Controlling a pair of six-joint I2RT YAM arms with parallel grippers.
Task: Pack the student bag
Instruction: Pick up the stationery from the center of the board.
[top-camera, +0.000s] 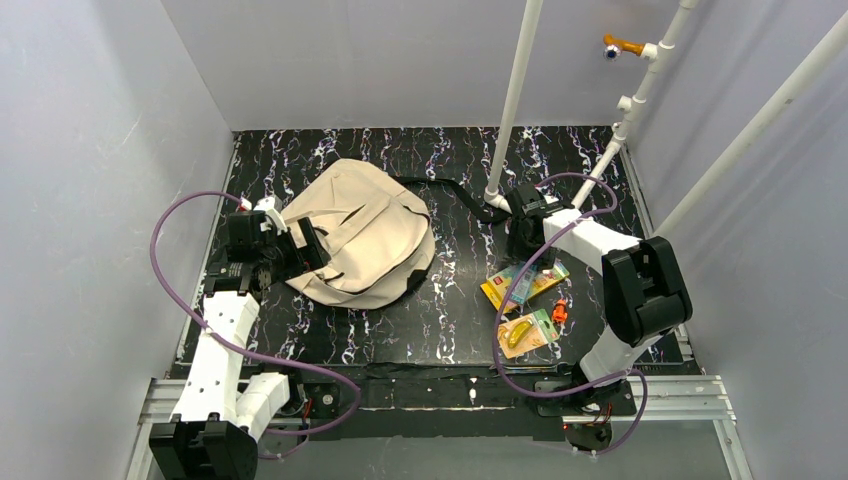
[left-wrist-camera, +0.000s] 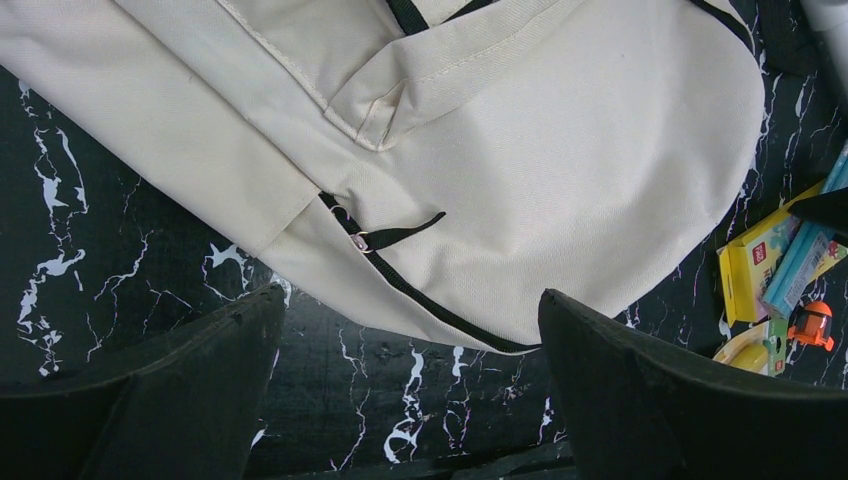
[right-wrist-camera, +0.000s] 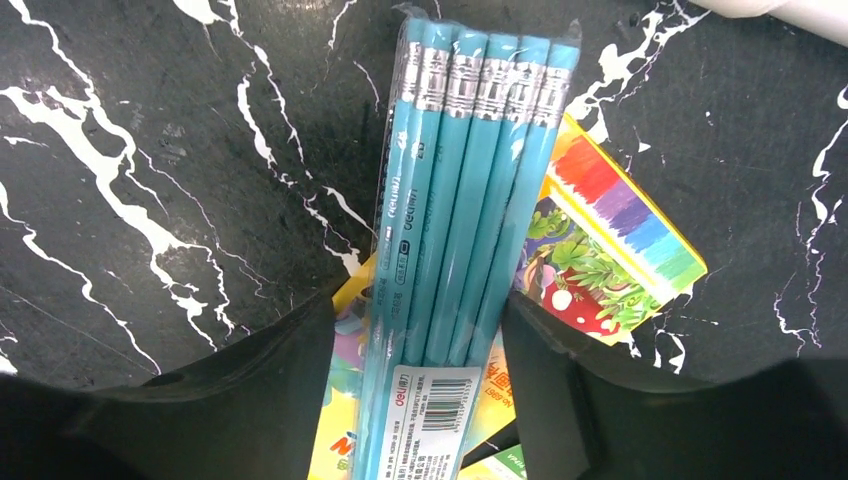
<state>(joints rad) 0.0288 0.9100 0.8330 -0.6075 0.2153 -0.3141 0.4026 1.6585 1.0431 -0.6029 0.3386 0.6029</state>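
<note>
I'm on a pickup, I judge: my right claw (right-wrist-camera: 418, 325) straddles the blue pencil pack (right-wrist-camera: 465, 170), pinching or not I cannot tell, while my left claw (left-wrist-camera: 410, 310) hangs spread over the student bag (top-camera: 360, 235), flat on the worktop's (top-camera: 450, 310) left, whose zip (left-wrist-camera: 400, 285) likely needs opening next.

We found the overhead view evenly lit from above: the pale walls (top-camera: 90, 150) were bright, the dark surface (top-camera: 450, 330) carried only soft shadows beside the arms, and the whole frame was slightly soft. In the left wrist view the student bag (left-wrist-camera: 560, 180) was bright and sharp, while the fingers (left-wrist-camera: 660, 400) of the left claw (left-wrist-camera: 408, 300) sat dark and blurred along the bottom edge. In the right wrist view the wrapped pencils (right-wrist-camera: 460, 200) caught mild glare.
</note>
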